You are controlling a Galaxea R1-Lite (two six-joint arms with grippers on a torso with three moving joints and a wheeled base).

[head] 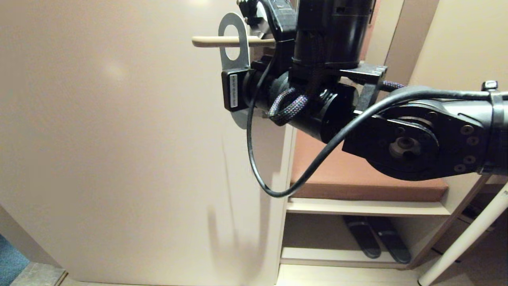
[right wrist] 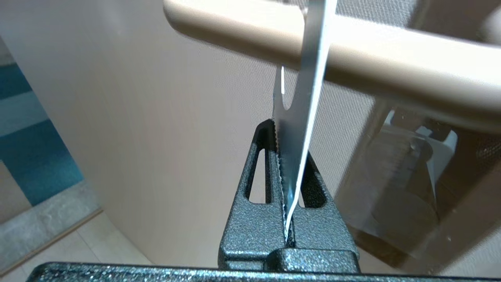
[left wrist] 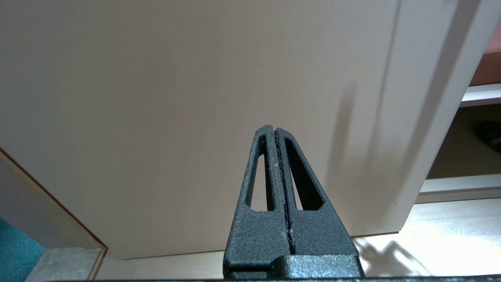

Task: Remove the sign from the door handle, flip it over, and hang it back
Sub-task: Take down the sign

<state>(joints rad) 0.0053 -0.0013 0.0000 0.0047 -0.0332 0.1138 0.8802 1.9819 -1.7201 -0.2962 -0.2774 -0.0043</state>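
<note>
The sign [head: 234,63], a pale rounded card, hangs on the cream door handle [head: 210,41], which passes through its oval hole. In the right wrist view the sign [right wrist: 297,129] is edge-on below the handle [right wrist: 391,58]. My right gripper [right wrist: 287,145] is shut on the sign's lower part; in the head view the right arm [head: 317,107] hides its fingers. The sign's lettering does not show. My left gripper [left wrist: 274,131] is shut with nothing in it, pointing level at the beige door [left wrist: 176,98].
The door's edge [head: 287,159] runs down the middle. To its right stand a brown bench top [head: 357,178], shelves with dark slippers [head: 377,238] and a white pole [head: 468,234]. Blue carpet [head: 12,258] lies at the lower left. The glossy brown backplate [right wrist: 411,176] is behind the handle.
</note>
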